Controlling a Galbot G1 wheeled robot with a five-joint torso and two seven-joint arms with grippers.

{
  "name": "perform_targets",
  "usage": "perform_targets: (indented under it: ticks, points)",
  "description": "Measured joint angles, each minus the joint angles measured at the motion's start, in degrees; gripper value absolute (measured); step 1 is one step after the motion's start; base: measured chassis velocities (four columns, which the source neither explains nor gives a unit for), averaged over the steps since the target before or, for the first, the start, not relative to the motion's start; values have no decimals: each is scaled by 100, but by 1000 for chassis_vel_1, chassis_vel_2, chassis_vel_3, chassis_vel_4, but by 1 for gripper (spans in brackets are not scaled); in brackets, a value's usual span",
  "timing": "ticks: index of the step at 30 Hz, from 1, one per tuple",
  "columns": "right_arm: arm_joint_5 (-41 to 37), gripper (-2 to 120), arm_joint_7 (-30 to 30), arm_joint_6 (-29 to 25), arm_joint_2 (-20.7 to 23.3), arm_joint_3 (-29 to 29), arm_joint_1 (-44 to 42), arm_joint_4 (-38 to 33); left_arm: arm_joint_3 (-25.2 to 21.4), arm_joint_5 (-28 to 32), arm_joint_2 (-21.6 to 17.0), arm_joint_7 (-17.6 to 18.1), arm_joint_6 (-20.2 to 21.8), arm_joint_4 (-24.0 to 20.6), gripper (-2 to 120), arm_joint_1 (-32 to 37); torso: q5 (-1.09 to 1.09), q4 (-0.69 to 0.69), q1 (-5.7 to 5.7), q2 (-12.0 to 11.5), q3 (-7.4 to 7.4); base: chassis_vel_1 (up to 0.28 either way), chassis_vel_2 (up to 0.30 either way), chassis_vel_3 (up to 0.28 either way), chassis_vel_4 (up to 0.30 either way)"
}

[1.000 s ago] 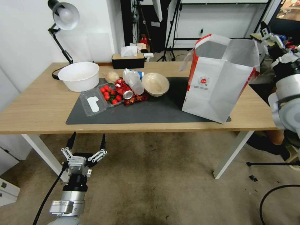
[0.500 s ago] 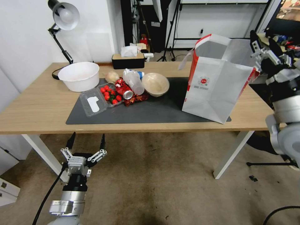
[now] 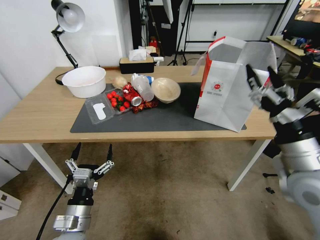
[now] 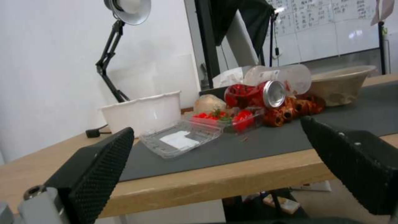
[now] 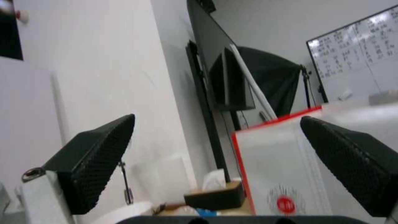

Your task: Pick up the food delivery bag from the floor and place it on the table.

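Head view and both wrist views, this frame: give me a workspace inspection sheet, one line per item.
Surface: table, light wood, with a dark grey mat.
Job's things: food delivery bag stands upright and open on the mat's right end, off the floor.
Clutter: white bowl, open clamshell of tomatoes, red can, plastic bottle, beige bowl, tissue box.
Grippers: right tool open beside the bag, holding nothing; left tool open, below the table's front edge.
Cables: black cable along the left arm.
Surroundings: desk lamp, whiteboard.

- Left hand [image 4: 215, 155] spread wide, empty, level with the counter [image 4: 232, 182] edge.
- On the dark mat [image 4: 290, 137]: clear clamshell tray [image 4: 182, 141], red can [image 4: 259, 93], beige bowl [image 4: 342, 84].
- White tub [image 4: 143, 112] below the desk lamp [image 4: 126, 9].
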State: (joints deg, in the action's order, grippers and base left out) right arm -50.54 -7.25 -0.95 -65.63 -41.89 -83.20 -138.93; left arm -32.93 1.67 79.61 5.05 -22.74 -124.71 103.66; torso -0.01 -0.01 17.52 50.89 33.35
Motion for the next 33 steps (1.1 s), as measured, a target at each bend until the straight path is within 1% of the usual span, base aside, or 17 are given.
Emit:
perform_targets:
  ticks: [1,3,4,7,12,16,17,20,22,25,26,29,33]
  points:
    - [0,100,0,0,0,0,0,0,0,0,0,0,0,0,100,0,0,0,0,0,0,0,0,0,0]
    - [317,100,-73,-29,-249,116,-180,20,1,20,-12,4,-21,33,100,-5,0,1,0,0,0,0,0,0,0]
    - [317,100,-73,-29,-249,116,-180,20,1,20,-12,4,-21,33,100,-5,0,1,0,0,0,0,0,0,0]
    - [729,100,-140,-96,-559,252,-390,75,-7,64,-32,7,-42,72,100,-22,0,2,0,0,0,0,0,0,0]
    - [1019,100,-149,-221,-775,311,-634,142,-10,94,-38,7,-69,134,100,-41,1,2,1,0,1,0,0,0,0]
    - [1468,100,-145,-461,-1113,355,-1020,277,-11,132,-63,7,-81,222,100,-82,0,1,0,0,0,0,0,0,0]
    - [1468,100,-145,-461,-1113,355,-1020,277,-11,132,-63,7,-81,222,100,-82,0,1,0,0,0,0,0,0,0]
    - [1848,100,-173,-685,-1403,344,-1228,502,-11,157,-93,2,-85,310,100,-120,0,1,0,0,0,0,0,0,0]
    - [1949,100,-175,-746,-1462,328,-1260,581,-11,164,-98,-3,-89,334,100,-130,0,1,0,0,0,0,0,0,0]
    - [2392,100,-131,-963,-1615,281,-1324,888,-26,169,-106,-39,-137,419,100,-160,1,1,1,0,1,0,0,0,0]
    - [2392,100,-131,-963,-1615,281,-1324,888,-26,169,-106,-39,-137,419,100,-160,1,1,1,0,1,0,0,0,0]
    - [2788,100,-2,-1082,-1777,274,-1430,1159,-46,174,-117,-60,-159,491,100,-190,1,2,1,-1,1,0,0,0,0]
    - [2992,100,43,-1176,-1942,297,-1553,1363,-61,176,-131,-73,-171,542,100,-215,1,1,1,-1,1,0,0,0,0]
